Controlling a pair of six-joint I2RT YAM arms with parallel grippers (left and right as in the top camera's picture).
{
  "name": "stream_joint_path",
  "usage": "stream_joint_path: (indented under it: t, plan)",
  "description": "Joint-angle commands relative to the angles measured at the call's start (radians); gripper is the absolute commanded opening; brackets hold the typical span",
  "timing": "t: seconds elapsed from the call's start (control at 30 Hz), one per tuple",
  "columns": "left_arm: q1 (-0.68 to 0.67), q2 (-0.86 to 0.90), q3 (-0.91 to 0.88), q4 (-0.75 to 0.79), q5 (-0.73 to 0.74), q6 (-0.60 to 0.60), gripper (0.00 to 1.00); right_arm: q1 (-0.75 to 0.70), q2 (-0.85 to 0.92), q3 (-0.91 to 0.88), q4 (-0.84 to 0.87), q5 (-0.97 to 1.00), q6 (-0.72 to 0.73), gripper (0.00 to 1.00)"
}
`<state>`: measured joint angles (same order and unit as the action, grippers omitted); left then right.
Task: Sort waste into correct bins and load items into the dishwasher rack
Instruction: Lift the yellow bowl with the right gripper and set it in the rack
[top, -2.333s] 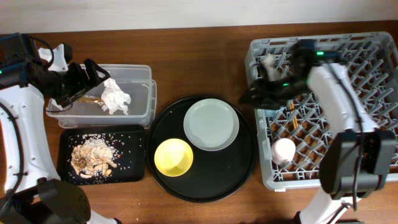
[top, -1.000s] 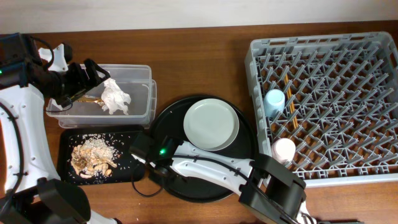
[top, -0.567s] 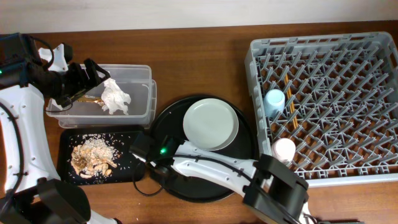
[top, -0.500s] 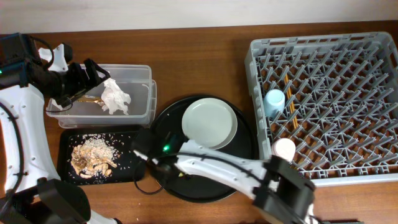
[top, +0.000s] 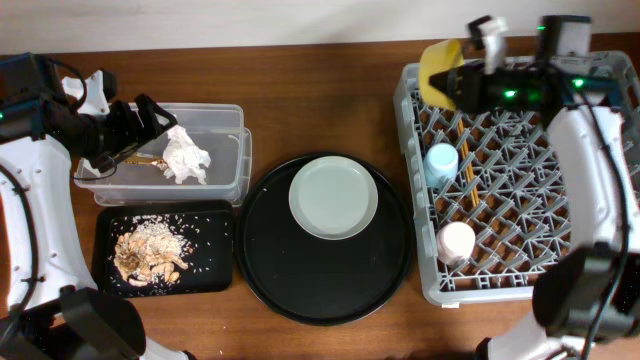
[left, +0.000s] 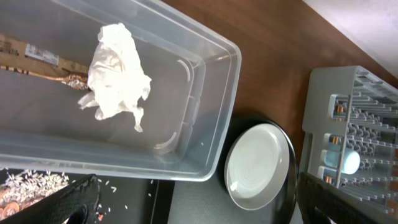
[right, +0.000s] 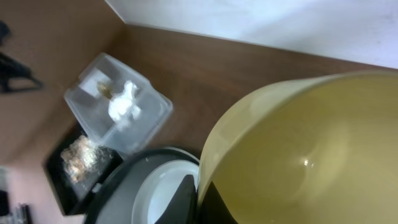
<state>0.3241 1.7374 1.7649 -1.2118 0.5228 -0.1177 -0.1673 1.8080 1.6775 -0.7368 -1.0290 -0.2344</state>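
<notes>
Prev. on tray (top: 320, 285), bowl (top: 437, 68) now tilted over rack (top: 530, 230) corner at desk's far edge, rim pinched by R pincer (top: 462, 88). L pincer (top: 152, 118) same spot, spread over tub (top: 240, 165) w/ tissue (top: 185, 158).

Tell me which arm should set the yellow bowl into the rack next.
Right. The right claw grips the yellow bowl above the rack's far-left corner. The left claw hangs open over the clear tub, across the table from the rack.

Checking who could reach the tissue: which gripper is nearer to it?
Left. The left gripper is over the tub's left end, right by the tissue. The right gripper is far across the table above the rack's back-left corner, gripping the yellow bowl.
</notes>
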Motion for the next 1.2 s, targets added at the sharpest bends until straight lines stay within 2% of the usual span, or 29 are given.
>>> stream_joint_path:
  t: [0.0,0.07,0.27,0.33,0.37,0.4,0.43,0.5,0.53,0.57,0.63,0.73,0.83,0.93,1.0,1.13,1.17]
  plan:
    - [0.006,-0.001,0.003,-0.002,0.003,-0.002,0.99,-0.105,0.148,0.006,0.095,-0.520,-0.019,0.04]
    - [0.006,-0.001,0.003,-0.002,0.003,-0.002,0.99,-0.147,0.237,0.006,0.128,-0.523,0.034,0.04]
    - [0.006,-0.001,0.003,-0.002,0.003,-0.002,0.99,-0.206,0.394,0.006,0.146,-0.523,0.034,0.04]
    - [0.006,-0.001,0.003,-0.002,0.003,-0.002,0.99,-0.234,0.400,0.006,0.123,-0.506,0.034,0.11]
    - [0.006,-0.001,0.003,-0.002,0.003,-0.002,0.99,-0.250,0.400,0.006,0.116,-0.504,0.042,0.18]
    - [0.006,-0.001,0.003,-0.002,0.003,-0.002,0.99,-0.273,0.400,0.006,0.108,-0.504,0.079,0.35]
    - [0.006,-0.001,0.003,-0.002,0.003,-0.002,0.99,-0.288,0.400,0.006,0.107,-0.505,0.103,0.43]
    - [0.006,-0.001,0.003,-0.002,0.003,-0.002,0.99,-0.328,0.399,0.006,0.105,-0.505,0.147,0.66]
    - [0.006,-0.001,0.003,-0.002,0.003,-0.002,0.99,-0.347,0.399,0.006,0.101,-0.505,0.147,0.75]
    - [0.006,-0.001,0.003,-0.002,0.003,-0.002,0.99,-0.368,0.399,0.006,0.103,-0.504,0.167,0.77]
    - [0.006,-0.001,0.003,-0.002,0.003,-0.002,0.99,-0.406,0.397,0.006,0.105,-0.501,0.177,0.78]
    - [0.006,-0.001,0.003,-0.002,0.003,-0.002,0.99,-0.468,0.374,0.006,0.092,-0.348,0.261,0.79]
    - [0.006,-0.001,0.003,-0.002,0.003,-0.002,0.99,-0.485,0.307,0.006,0.010,-0.140,0.262,0.78]
    - [0.006,-0.001,0.003,-0.002,0.003,-0.002,0.99,-0.428,0.177,0.006,-0.078,0.140,0.238,0.76]
    - [0.006,-0.001,0.003,-0.002,0.003,-0.002,0.99,-0.334,0.050,0.006,-0.105,0.272,0.213,0.76]
    - [0.006,-0.001,0.003,-0.002,0.003,-0.002,0.99,-0.029,-0.171,0.006,-0.184,0.615,0.205,0.76]
    - [0.006,-0.001,0.003,-0.002,0.003,-0.002,0.99,0.106,-0.213,0.006,-0.218,0.743,0.206,0.77]
